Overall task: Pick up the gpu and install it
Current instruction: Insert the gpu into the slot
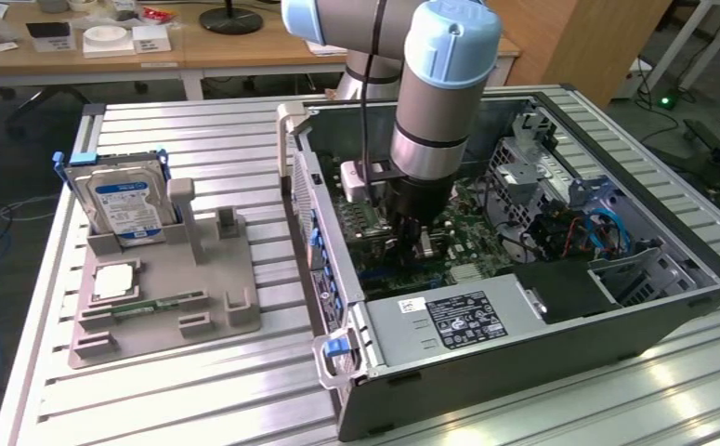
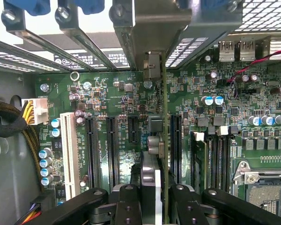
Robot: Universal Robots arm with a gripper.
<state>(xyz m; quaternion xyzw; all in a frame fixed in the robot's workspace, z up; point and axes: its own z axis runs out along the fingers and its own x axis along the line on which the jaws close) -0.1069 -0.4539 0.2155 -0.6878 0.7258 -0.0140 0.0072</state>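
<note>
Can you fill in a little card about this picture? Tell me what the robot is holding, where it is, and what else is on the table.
Holding: the gripper is shut on the gpu, held edge-on
Where: inside the open computer case, just above the motherboard slots
Installed yet: cannot tell whether it is seated
Also on the table: a hard drive upright in a grey holder tray, on the exterior view's left
Lying in the tray: a memory stick
</note>
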